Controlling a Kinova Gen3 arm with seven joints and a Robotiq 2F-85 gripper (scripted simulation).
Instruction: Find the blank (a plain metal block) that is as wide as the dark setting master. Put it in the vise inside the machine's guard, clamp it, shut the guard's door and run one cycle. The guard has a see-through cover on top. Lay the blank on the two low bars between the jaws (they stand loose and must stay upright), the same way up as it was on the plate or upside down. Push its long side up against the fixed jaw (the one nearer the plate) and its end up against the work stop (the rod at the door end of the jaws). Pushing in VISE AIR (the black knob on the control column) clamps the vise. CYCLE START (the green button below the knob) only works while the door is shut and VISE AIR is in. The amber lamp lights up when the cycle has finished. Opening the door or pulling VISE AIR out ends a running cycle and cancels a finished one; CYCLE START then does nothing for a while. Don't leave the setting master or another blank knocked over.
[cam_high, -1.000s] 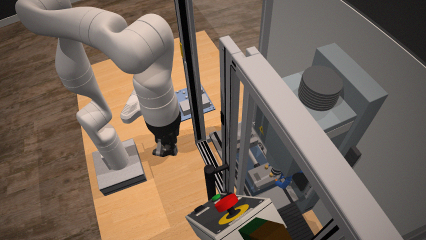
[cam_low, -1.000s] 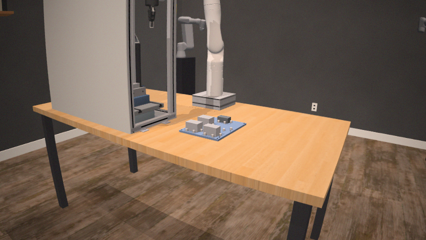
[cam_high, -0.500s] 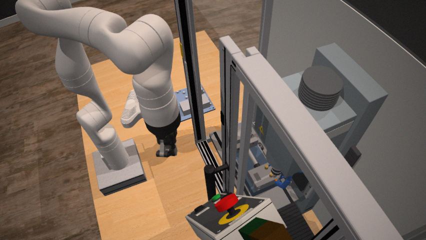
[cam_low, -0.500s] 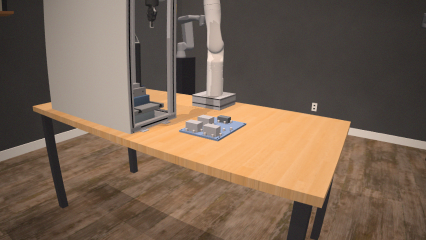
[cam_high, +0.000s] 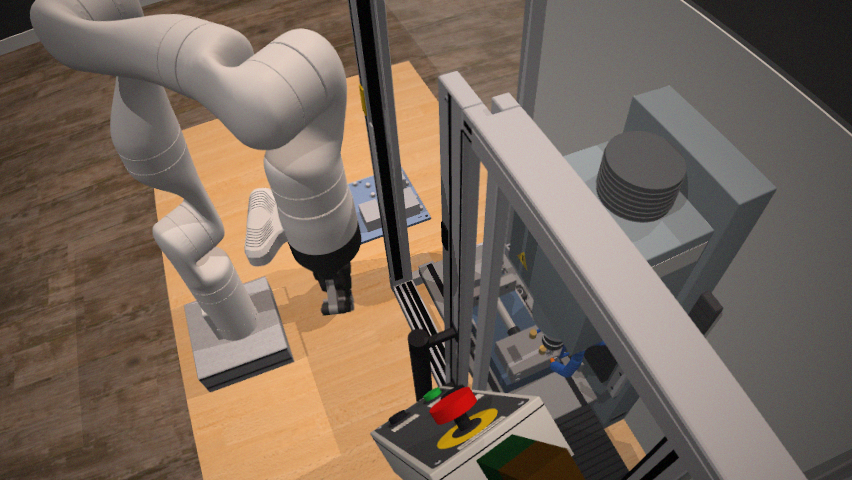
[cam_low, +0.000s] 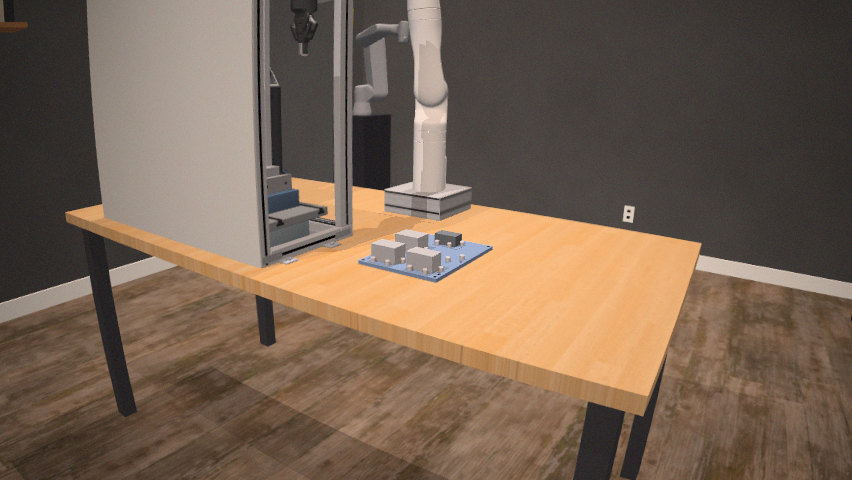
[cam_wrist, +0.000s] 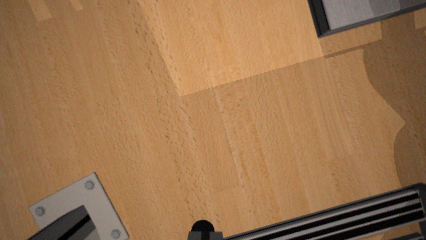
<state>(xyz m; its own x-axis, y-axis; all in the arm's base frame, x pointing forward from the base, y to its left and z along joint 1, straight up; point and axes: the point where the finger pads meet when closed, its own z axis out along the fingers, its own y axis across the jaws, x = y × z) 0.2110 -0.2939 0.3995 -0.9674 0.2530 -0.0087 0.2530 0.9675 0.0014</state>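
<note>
My gripper (cam_high: 337, 308) (cam_low: 304, 52) (cam_wrist: 205, 236) is shut with nothing visible between its fingertips. It hangs above the table in front of the guard. The door's black handle (cam_high: 420, 363) (cam_wrist: 202, 226) shows just beyond the fingertips in the wrist view. The door appears open. Three light blanks (cam_low: 388, 251) (cam_low: 411, 238) (cam_low: 423, 260) and the dark setting master (cam_low: 448, 238) stand on the blue plate (cam_low: 476, 250) (cam_high: 360, 194). The black knob (cam_high: 400, 417) and green button (cam_high: 432, 394) are on the control column; the knob's position is unclear. The work stop and bars cannot be made out.
The guard's post (cam_high: 390, 196) rises between my arm and the machine. A bottom rail (cam_wrist: 330, 215) (cam_high: 420, 319) runs along the guard's front. A red mushroom button (cam_high: 453, 405) stands beside the green one. A bolted foot plate (cam_wrist: 60, 205) is at the wrist view's lower left.
</note>
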